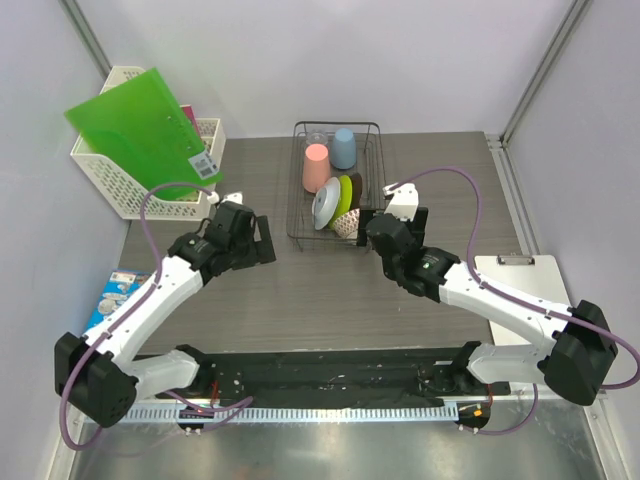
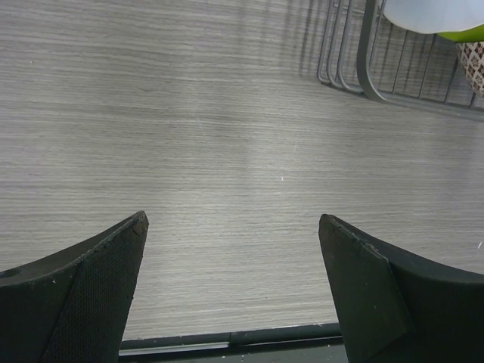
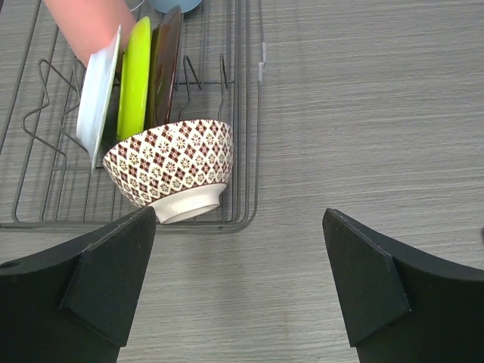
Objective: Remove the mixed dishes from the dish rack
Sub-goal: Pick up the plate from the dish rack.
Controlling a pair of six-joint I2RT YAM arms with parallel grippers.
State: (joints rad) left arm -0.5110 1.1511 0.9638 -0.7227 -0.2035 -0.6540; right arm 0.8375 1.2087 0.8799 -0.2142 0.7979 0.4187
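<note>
Plainly the right gripper [image 3: 238,219], jaws wide and empty, is the nearer: the reddish-patterned white bowl [image 3: 170,170] rests, seemingly tipped sideways, in the dish rack's [image 3: 248,151] near right corner, just ahead-left.

- No word, number or brand can be read in any view.
- The small white sticker [image 1: 206,163] on the lower corner of the translucent green plastic folder [image 1: 135,125] bears dark marks, too small to read.
- The flat blue printed packet [image 1: 118,292] by the left edge of the grey wood-grain surface [image 1: 300,300] shows print, also too small to read.
</note>
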